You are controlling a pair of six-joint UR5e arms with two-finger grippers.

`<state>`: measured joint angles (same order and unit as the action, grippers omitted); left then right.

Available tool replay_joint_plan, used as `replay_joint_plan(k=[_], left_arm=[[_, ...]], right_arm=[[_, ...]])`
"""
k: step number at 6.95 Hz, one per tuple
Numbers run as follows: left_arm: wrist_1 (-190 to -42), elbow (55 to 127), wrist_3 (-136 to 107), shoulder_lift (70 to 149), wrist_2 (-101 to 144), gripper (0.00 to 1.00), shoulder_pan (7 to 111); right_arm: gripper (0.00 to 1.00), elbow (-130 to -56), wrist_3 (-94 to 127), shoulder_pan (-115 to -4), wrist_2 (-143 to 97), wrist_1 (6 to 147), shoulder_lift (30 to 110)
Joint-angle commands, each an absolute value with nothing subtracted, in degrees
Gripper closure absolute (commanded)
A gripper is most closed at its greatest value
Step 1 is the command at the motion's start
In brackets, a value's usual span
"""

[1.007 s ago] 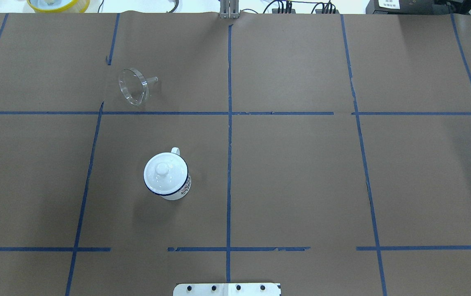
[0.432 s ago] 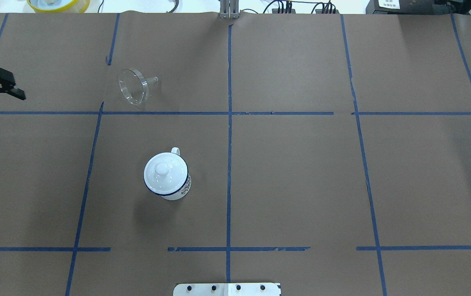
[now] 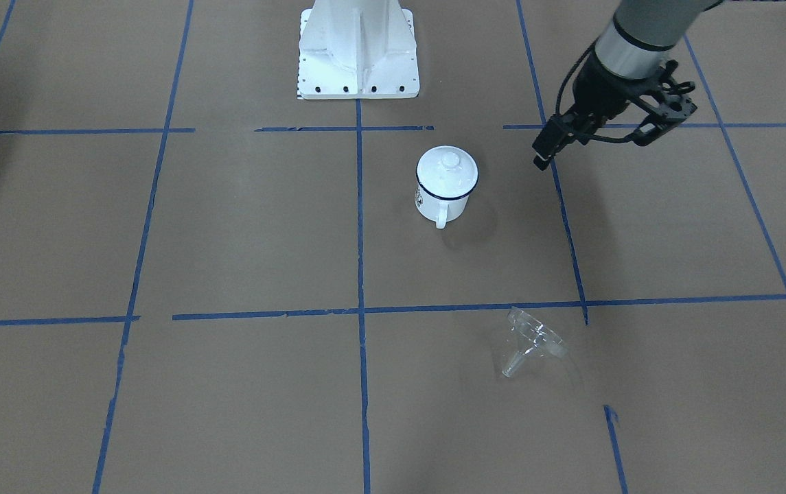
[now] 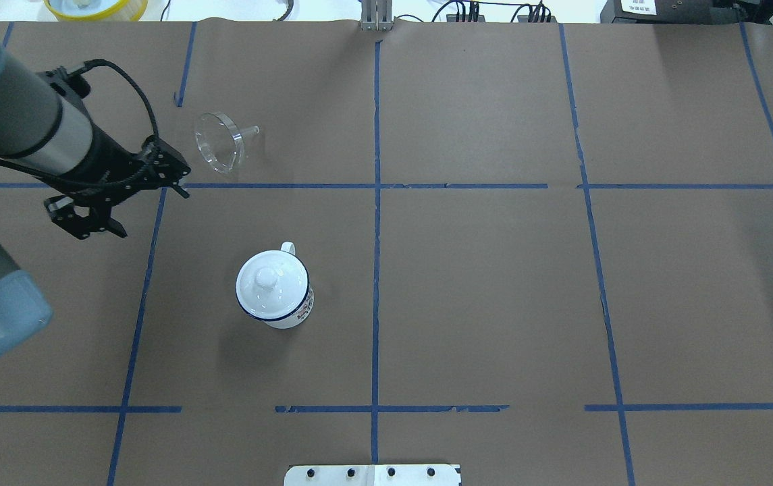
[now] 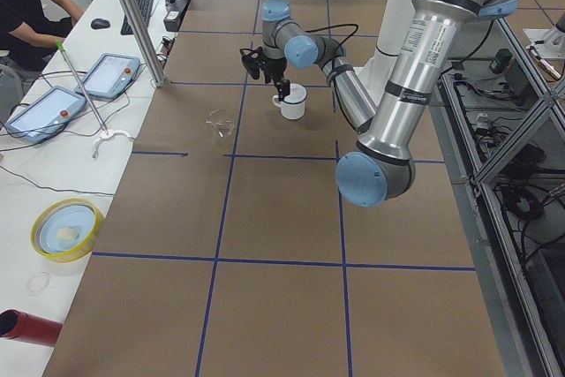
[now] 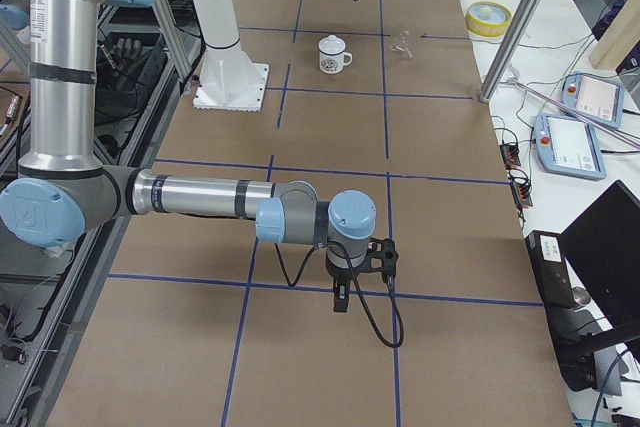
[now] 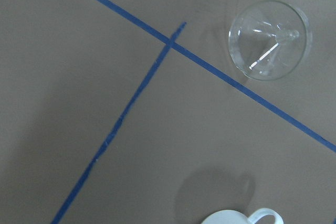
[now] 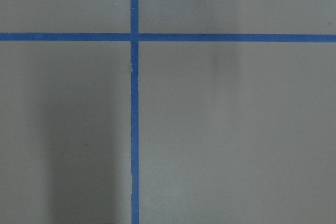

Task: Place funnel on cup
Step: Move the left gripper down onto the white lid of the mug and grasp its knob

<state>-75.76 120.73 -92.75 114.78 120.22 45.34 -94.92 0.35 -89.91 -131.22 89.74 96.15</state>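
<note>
The clear funnel (image 4: 219, 142) lies on its side on the brown paper, spout pointing right; it also shows in the front view (image 3: 533, 339) and the left wrist view (image 7: 268, 39). The white cup (image 4: 295, 313) with a dark blue rim stands upright nearer the robot, a white knobbed lid (image 4: 268, 283) resting on it; it also shows in the front view (image 3: 434, 206). My left gripper (image 4: 152, 212) is open and empty, above the table left of both, apart from them. My right gripper (image 6: 340, 297) shows only in the exterior right view, far from both; it is open and empty.
The robot's white base (image 3: 358, 48) stands on the near side of the cup. Blue tape lines cross the brown paper. A yellow-rimmed bowl (image 4: 96, 7) sits beyond the far left edge. Operator tablets (image 5: 110, 72) and a metal pole (image 5: 132, 15) line the far side.
My left arm has come in from the left edge and moved right, to just left of the funnel and cup. The funnel, cup and lid have not moved.
</note>
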Motion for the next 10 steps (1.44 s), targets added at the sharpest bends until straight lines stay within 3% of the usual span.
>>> replay_joint_plan(k=[1,6,10], left_arm=[[-71.9,115.3,-101.7,122.8,112.4,0.03,37.0],[-73.9,110.8,-102.0,124.5,112.1,0.1,32.8],[-76.0,109.7,-101.9,124.4,112.1,0.22,32.0]], right_arm=[[0.0,-94.9,0.4,-89.9,-131.2,89.7,96.2],[0.0,-94.9,0.4,-89.9,-131.2,89.7,96.2],[0.0,-94.9,0.4,-89.9,-131.2,89.7,96.2]])
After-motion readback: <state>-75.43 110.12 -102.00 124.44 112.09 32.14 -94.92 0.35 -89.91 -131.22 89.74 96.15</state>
